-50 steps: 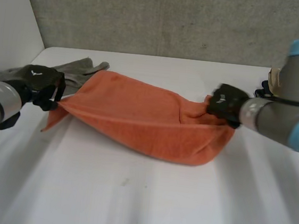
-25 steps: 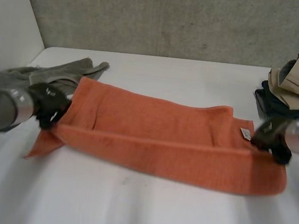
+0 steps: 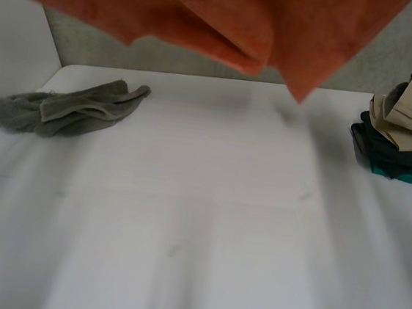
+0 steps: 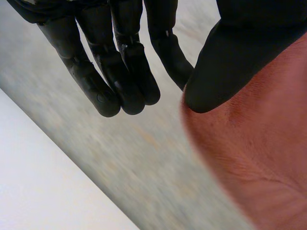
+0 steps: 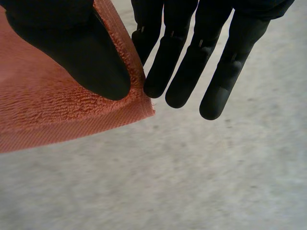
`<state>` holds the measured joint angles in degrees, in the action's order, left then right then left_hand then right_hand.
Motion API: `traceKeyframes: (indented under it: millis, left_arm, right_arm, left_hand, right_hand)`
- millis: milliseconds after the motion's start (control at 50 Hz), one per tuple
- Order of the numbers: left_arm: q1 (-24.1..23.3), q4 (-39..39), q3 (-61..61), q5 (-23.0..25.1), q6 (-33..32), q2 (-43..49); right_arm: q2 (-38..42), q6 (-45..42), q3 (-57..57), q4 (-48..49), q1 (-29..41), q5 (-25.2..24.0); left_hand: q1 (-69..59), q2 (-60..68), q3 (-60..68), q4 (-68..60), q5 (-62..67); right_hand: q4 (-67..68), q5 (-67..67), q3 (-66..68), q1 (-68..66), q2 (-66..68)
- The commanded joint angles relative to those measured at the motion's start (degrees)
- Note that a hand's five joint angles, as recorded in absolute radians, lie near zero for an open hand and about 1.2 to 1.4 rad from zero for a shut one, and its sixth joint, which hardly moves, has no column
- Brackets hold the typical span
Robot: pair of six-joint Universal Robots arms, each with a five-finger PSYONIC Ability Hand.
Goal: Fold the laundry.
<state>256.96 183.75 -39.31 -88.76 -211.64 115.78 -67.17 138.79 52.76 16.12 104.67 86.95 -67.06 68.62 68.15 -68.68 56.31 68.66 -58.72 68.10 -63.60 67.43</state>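
Observation:
An orange towel [image 3: 206,14] hangs in the air high above the white table [image 3: 198,227], its lower edge drooping in folds. In the left wrist view my left hand [image 4: 120,72] has its thumb pressed onto the towel's edge [image 4: 259,158], pinching it, with the fingers straight beside it. In the right wrist view my right hand [image 5: 192,62] pinches a hemmed corner of the towel [image 5: 48,115] between the thumb and the nearest finger, the other fingers straight.
A crumpled grey-green cloth [image 3: 67,107] lies at the table's back left. A pile of clothes [image 3: 399,138], beige on top of dark and teal pieces, sits at the right edge. A concrete wall stands behind the table.
Both hands first pulled apart, stretching the towel along the table, then lifted it off the table and up past the head view's upper edge.

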Motion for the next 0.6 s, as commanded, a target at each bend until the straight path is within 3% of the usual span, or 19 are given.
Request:
traceKeyframes:
  millis: [20, 180, 260, 480, 540, 600]
  left_arm:
    - [2.7, -1.0, -18.8, 1.9, 0.4, -3.5]
    - [4.0, 1.3, -39.7, 8.1, -0.9, -0.6]
    - [4.7, 2.6, -44.5, 8.4, -3.1, 3.8]
    - [7.7, 0.7, -43.3, 10.4, -8.0, 10.3]
    - [8.6, 0.3, -42.5, 11.9, -7.2, 10.2]
    - [10.2, -0.1, -42.0, 13.3, -6.6, 9.6]
  right_arm:
    - [0.7, 1.6, 11.4, -2.8, -0.8, -1.9]
    - [5.6, 1.1, 26.2, -5.5, -2.4, -5.1]
    - [7.9, -0.6, 31.0, -6.4, -2.5, -5.8]
    - [9.2, -2.6, 34.3, -6.8, -2.9, -5.6]
    - [9.0, -1.9, 34.3, -6.8, -3.1, -5.6]
    - [8.9, -1.3, 34.3, -6.8, -3.5, -5.6]
  left_hand:
    - [-12.9, 11.4, 11.9, -11.3, 13.7]
    - [-12.9, 11.4, 11.9, -11.3, 13.7]
    - [-12.9, 11.4, 11.9, -11.3, 13.7]
    - [-12.0, 10.4, 10.9, -10.3, 12.7]
    - [12.0, -13.6, -13.1, 13.6, -11.3]
    - [22.8, -24.4, -23.9, 24.4, -22.0]
  right_hand:
    - [11.3, -11.3, 11.9, -16.4, 12.6]
    - [11.3, -11.3, 11.9, -16.4, 12.6]
    - [11.3, -11.3, 11.9, -16.4, 12.6]
    - [11.3, -11.3, 11.9, -16.4, 12.6]
    - [11.3, -11.3, 11.9, -16.4, 12.6]
    - [11.3, -11.3, 11.9, -16.4, 12.6]
